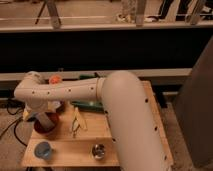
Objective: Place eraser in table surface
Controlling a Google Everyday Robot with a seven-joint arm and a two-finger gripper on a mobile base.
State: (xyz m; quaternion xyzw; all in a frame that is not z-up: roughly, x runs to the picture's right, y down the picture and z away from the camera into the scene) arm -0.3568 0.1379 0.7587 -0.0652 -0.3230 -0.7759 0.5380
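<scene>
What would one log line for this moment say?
gripper: down at red bowl | eraser: not discernible | table: blue cup, green tray

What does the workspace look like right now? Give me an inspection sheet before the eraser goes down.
Surface: table surface, light wood with plank grain.
Job's things: eraser not made out; it may be hidden behind the wrist.
Clutter: red bowl, blue cup, metal cup, yellow item, green tray, orange object.
Grippers: hand low over the red bowl, at the table's left end.
Cables: dark cables off the left edge.
Surroundings: dark wall panel behind the table.
</scene>
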